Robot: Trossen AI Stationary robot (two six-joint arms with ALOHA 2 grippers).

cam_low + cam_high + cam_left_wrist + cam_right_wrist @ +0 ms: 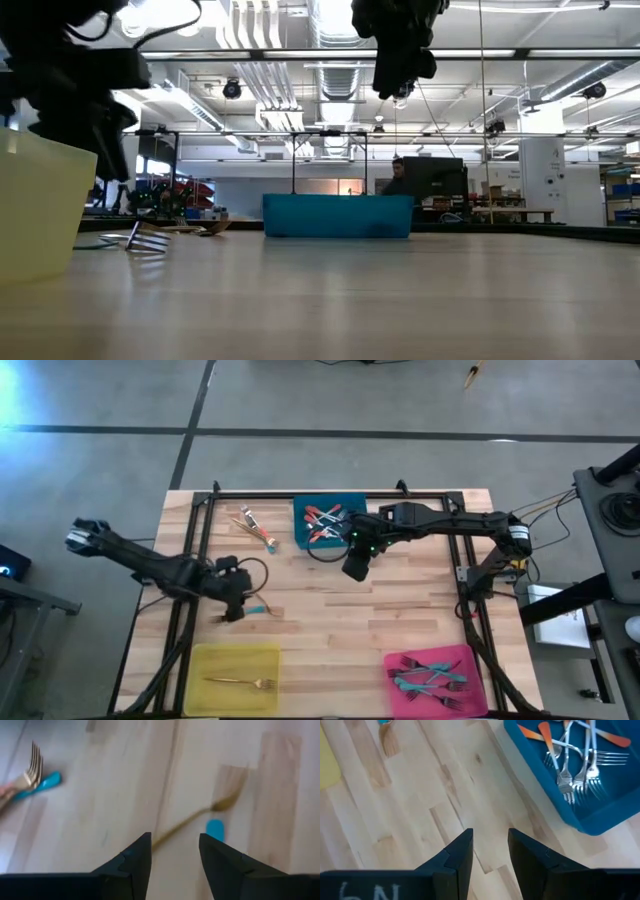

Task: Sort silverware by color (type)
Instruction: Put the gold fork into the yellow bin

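My left gripper [238, 610] [172, 837] is open, low over the table's left middle. Just beyond its fingertips a gold fork [200, 815] lies flat on the wood beside a teal handle end [215, 829]. Another gold fork head and a teal handle [37, 780] lie farther off. My right gripper [355, 568] [490, 832] hangs open and empty, high above the table near the blue bin [300, 525], which holds several red-orange-handled forks [570, 755]. A few loose pieces of silverware lie left of that bin.
A yellow bin [205, 660] at the near left holds one gold fork [240, 682]. A pink bin [470, 660] at the near right holds several teal-handled forks [430, 675]. Bare wood lies between the bins. A black frame rail [330, 495] runs along the far edge.
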